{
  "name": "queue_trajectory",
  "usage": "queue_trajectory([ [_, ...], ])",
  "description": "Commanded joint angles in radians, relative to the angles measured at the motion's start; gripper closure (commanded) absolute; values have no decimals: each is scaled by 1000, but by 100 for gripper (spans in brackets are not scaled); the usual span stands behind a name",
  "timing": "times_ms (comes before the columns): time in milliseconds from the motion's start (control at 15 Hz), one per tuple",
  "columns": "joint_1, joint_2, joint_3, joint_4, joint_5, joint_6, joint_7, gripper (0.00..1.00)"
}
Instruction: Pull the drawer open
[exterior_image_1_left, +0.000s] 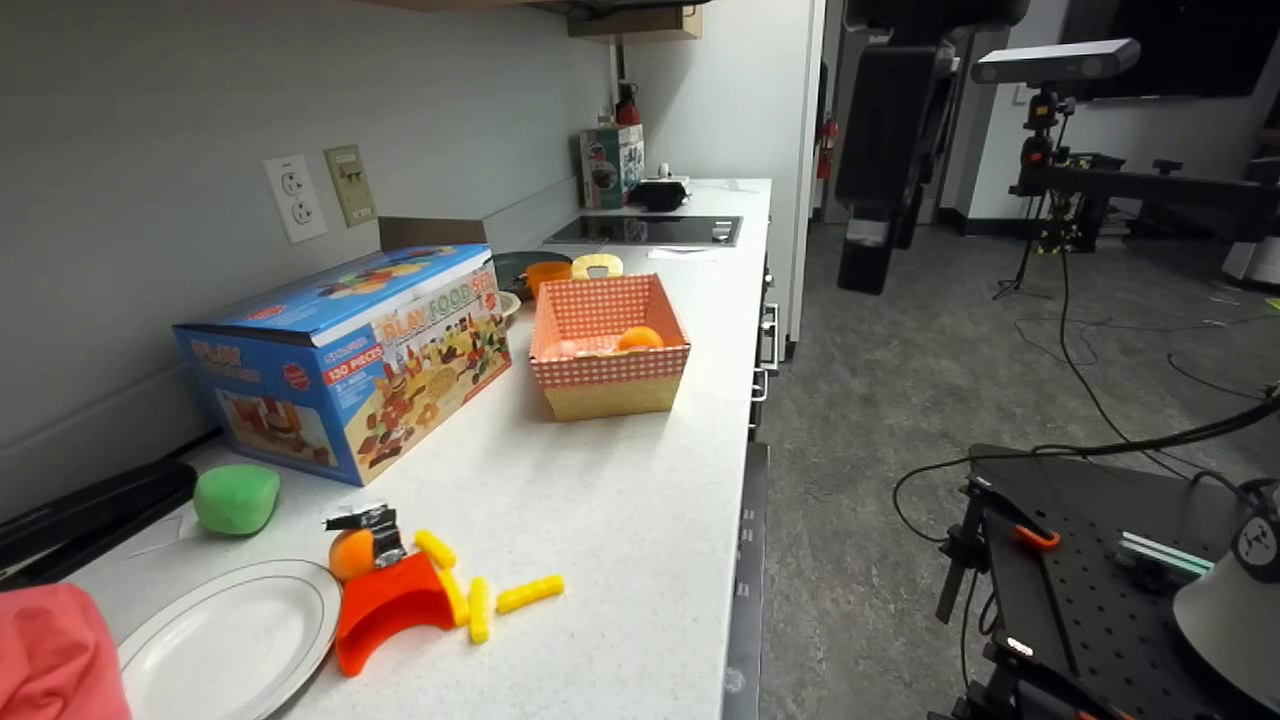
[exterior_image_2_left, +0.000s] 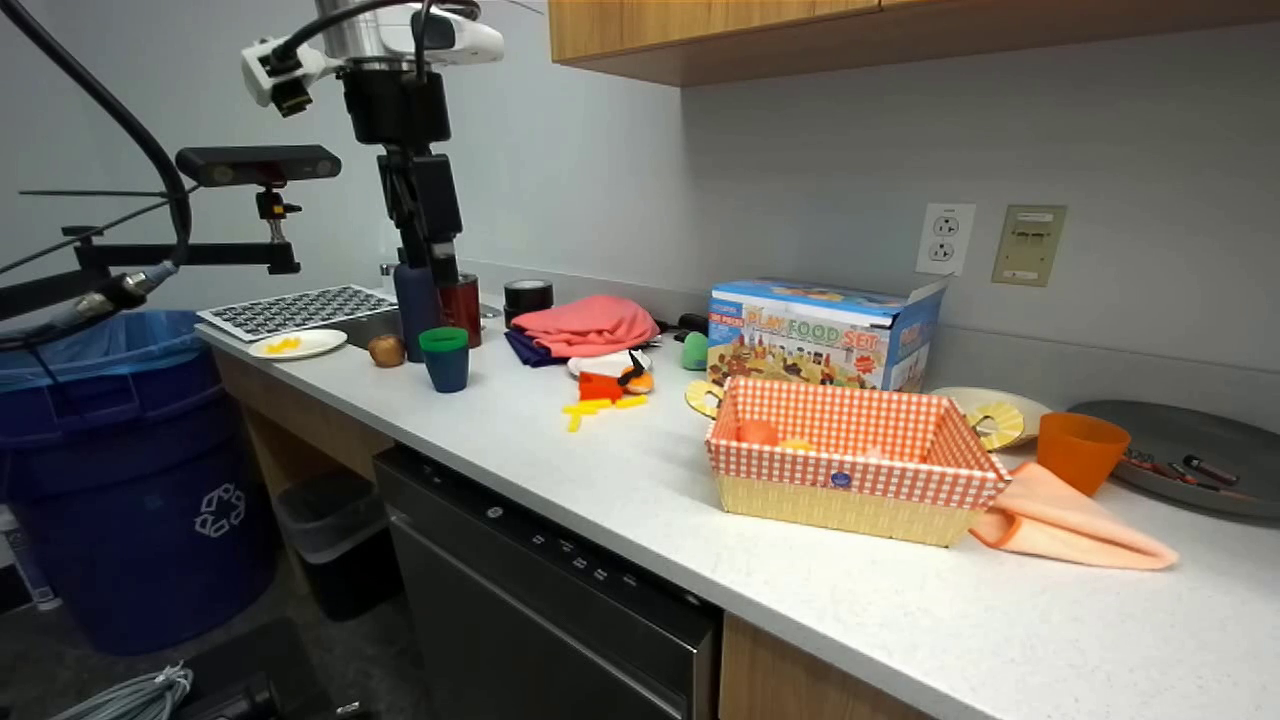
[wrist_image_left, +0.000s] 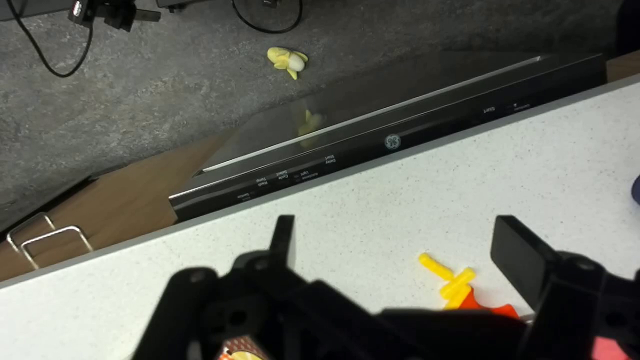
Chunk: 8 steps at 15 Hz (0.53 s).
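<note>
Higher than the countertop (wrist_image_left: 350, 220), your gripper (wrist_image_left: 395, 232) hangs with fingers (wrist_image_left: 520, 255) wide apart; below the countertop's front edge sits the closed, wire-handled drawer (wrist_image_left: 107, 235), with open grey floor (wrist_image_left: 170, 95) beyond.

Both exterior views angled along the counter (exterior_image_1_left: 620, 500), sharing the basket (exterior_image_2_left: 840, 505), wrist view — downward

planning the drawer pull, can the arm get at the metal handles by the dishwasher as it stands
Likely yes, after moving over and down: the tool hangs open, and the wrist view shows nothing blocking the metal handles, which show past the counter. Full reach can't be judged.
</note>
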Motion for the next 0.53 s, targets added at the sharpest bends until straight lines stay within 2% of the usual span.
queue_trajectory([
  [0, 8, 2, -7, 2, -4, -2, 4, 0],
  [467, 8, 3, -7, -13, -4, -2, 4, 0],
])
